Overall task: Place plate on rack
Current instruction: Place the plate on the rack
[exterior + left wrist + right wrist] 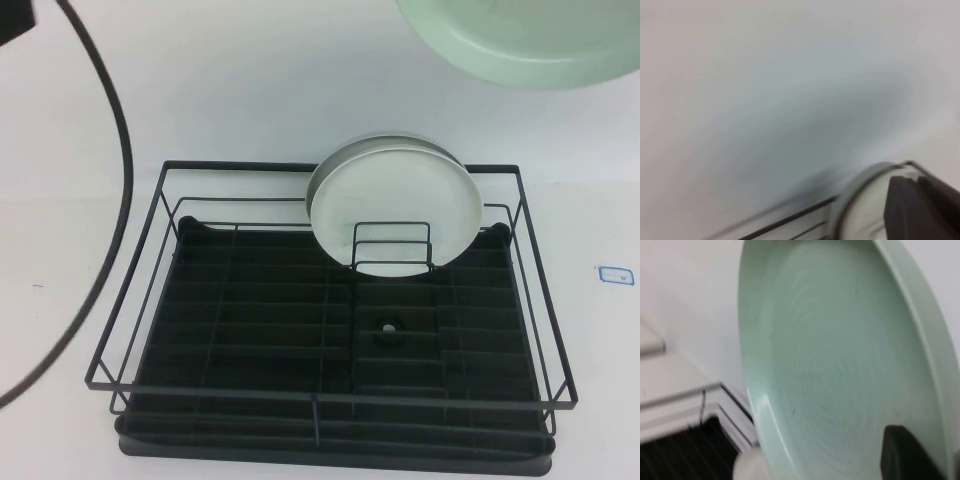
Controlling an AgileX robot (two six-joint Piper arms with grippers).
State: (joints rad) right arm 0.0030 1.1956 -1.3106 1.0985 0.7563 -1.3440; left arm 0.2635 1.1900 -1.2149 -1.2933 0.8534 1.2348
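The pale mint-green plate (520, 40) hangs in the air at the far right, above and behind the rack, cut off by the top edge of the high view. In the right wrist view the plate (840, 365) fills the picture. My right gripper (940, 460) is shut on its rim, with one dark finger (905, 455) on the inner face. The black wire rack (250, 340) sits in the middle of the table. My left gripper (920, 200) is shut and empty, high above the table.
Two or three whitish plates (400, 200) stand upright at the rack's back, right of centre, against small wire dividers (390, 245). A black cable (110, 200) curves along the left. A small blue-edged label (615, 273) lies on the table at the right.
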